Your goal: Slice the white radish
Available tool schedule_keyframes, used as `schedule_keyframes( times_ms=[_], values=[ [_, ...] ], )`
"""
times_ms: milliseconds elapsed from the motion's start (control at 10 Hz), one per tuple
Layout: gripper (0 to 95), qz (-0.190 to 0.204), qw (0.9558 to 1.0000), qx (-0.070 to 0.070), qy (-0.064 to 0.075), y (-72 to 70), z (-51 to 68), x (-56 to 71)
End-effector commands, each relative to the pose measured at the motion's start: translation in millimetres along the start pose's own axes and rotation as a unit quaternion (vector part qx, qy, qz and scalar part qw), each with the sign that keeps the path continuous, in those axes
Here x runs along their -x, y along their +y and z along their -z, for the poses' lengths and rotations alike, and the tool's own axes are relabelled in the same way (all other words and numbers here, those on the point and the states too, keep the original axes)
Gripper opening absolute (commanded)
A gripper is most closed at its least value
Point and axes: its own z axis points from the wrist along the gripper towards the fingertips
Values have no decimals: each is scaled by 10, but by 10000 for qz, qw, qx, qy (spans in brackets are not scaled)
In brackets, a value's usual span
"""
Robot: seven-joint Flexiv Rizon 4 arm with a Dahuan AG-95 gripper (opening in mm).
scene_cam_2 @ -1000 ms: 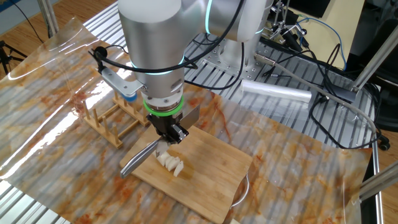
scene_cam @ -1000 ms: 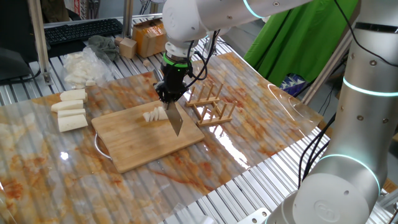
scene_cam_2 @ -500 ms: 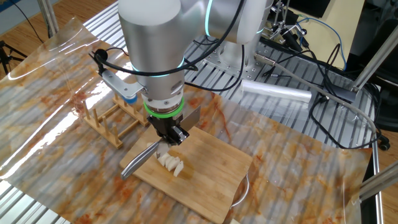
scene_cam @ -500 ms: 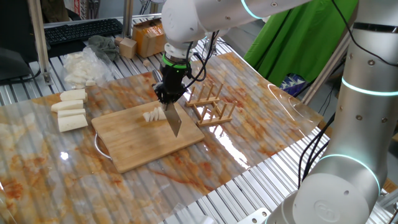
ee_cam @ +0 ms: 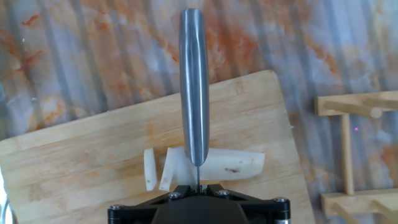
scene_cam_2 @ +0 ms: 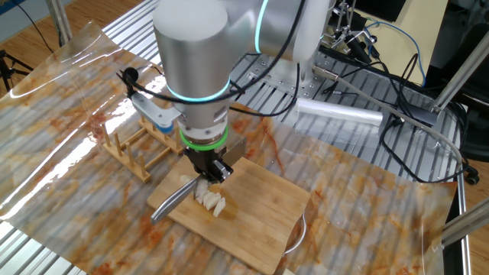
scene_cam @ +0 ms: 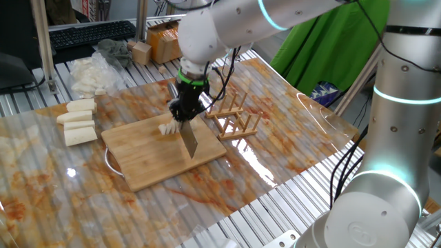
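The white radish (ee_cam: 235, 164) lies on the wooden cutting board (ee_cam: 81, 168), with two thin slices (ee_cam: 150, 169) cut off at its left end. My gripper (ee_cam: 198, 184) is shut on the blade of a steel knife (ee_cam: 194, 87). The blade crosses the radish between the slices and the uncut piece. In one fixed view the gripper (scene_cam: 182, 114) is just above the radish (scene_cam: 167, 129), with the knife (scene_cam: 189, 140) slanting down over the board (scene_cam: 148, 162). From the other side, the gripper (scene_cam_2: 206, 172), knife (scene_cam_2: 171, 203) and radish (scene_cam_2: 212, 202) show on the board (scene_cam_2: 260, 218).
A wooden rack (scene_cam: 234, 116) (scene_cam_2: 136, 145) stands right beside the board. Three longer radish chunks (scene_cam: 77, 121) lie to the left, with a heap of white scraps on plastic (scene_cam: 87, 71) behind them. A cardboard box (scene_cam: 164, 40) and keyboard (scene_cam: 89, 33) sit at the back.
The gripper and the knife have shifted a little to the left along the radish and come down lower toward the board. The grip has stayed shut.
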Motion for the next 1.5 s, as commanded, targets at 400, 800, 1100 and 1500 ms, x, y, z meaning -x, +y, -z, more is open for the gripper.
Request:
schedule_keyframes(
  times_ms=[400,800,1100,1500],
  values=[
    [0,-91,10000,8,13,-3,18,-8],
    [0,-99,9999,-22,67,-13,72,-25],
    [0,-117,9999,38,-49,-11,-76,-44],
    [0,-185,9998,45,28,3,81,-61]
  ],
)
